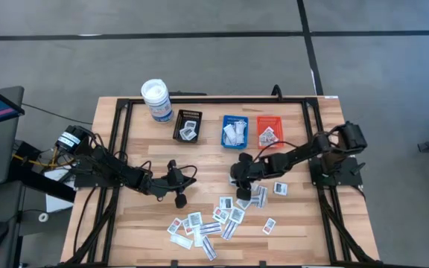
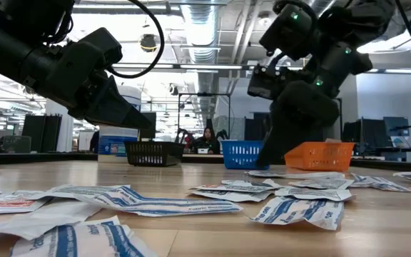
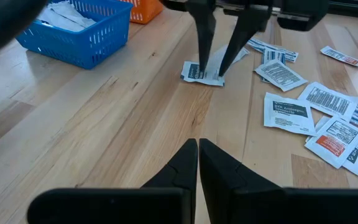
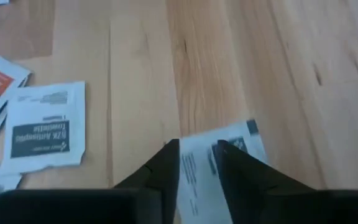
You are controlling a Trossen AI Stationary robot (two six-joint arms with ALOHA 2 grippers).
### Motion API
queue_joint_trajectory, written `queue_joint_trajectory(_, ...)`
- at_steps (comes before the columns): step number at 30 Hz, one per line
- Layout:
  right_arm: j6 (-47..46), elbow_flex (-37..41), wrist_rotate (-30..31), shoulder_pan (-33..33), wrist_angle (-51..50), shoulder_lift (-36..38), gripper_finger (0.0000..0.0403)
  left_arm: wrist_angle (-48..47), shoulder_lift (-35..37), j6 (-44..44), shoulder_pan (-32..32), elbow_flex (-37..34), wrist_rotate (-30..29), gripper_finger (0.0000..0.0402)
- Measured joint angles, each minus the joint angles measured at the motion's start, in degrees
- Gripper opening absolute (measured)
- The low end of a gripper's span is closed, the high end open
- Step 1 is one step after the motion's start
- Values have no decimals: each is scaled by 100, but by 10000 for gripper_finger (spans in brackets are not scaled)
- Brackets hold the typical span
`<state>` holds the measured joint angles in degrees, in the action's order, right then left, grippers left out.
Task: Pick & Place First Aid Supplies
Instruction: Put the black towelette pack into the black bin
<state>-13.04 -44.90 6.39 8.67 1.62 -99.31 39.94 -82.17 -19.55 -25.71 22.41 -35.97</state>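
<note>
Several white first aid packets (image 1: 222,217) lie scattered flat on the wooden table's near half. My right gripper (image 3: 215,67) points steeply down, open, over one white packet with dark print (image 3: 199,74) that lies flat on the table just far of the pile. In the right wrist view that packet (image 4: 199,177) shows in the gap between the fingers and reaches out past one of them. My left gripper (image 3: 197,152) hovers shut and holding nothing, left of the packets, above bare wood. My right gripper comes at the packet from above with its fingers spread. The fingertips (image 3: 207,62) stand at the packet's top face, one toward each side. Whether they touch it, I cannot tell. The packet lies flat on the table.
A black tray (image 1: 188,126), a blue tray (image 1: 234,131) and an orange tray (image 1: 268,132) stand in a row at the far side, each with packets inside. A white canister (image 1: 156,100) stands at the far left. Bare wood lies between the trays and the pile.
</note>
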Motion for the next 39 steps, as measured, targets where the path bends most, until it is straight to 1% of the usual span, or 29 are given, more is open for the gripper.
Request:
queue_joint_trajectory(5, 545, -77, 359, 0, 53, -294, 148, 2, 0, 0, -1, 0, -1, 17)
queue_joint_trajectory(8, 676, -94, 442, 0, 81, -425, 174, 1, 0, 0, -1, 0, 0, 17)
queue_joint_trajectory(12, 578, -93, 440, -14, 99, -562, 200, 2, 0, 0, 0, 0, -2, 17)
queue_joint_trajectory(15, 196, -88, 356, -99, 91, -568, 201, 0, 0, 0, -2, 0, 0, 17)
queue_joint_trajectory(18, -150, -87, 188, -238, 39, -575, 181, 1, 0, 0, -2, 0, 0, 17)
queue_joint_trajectory(21, -339, -87, 152, -354, 15, -575, 147, 0, 0, 0, -2, 0, 0, 17)
queue_joint_trajectory(27, -48, -74, 150, -380, 108, -587, 62, 0, 0, 0, -2, 0, 0, 17)
queue_joint_trajectory(31, -9, -74, 211, -314, 164, -590, 13, 0, 0, 0, -1, 0, 0, 17)
queue_joint_trajectory(33, -7, -74, 327, -275, 172, -590, 6, 0, 0, 0, -2, 0, 0, 17)
queue_joint_trajectory(35, -9, -67, 409, -243, 203, -586, 9, 0, 0, 0, -2, 0, 0, 17)
queue_joint_trajectory(39, -50, -123, 413, -230, 157, -406, 4, 0, 0, 0, -2, 0, 0, 17)
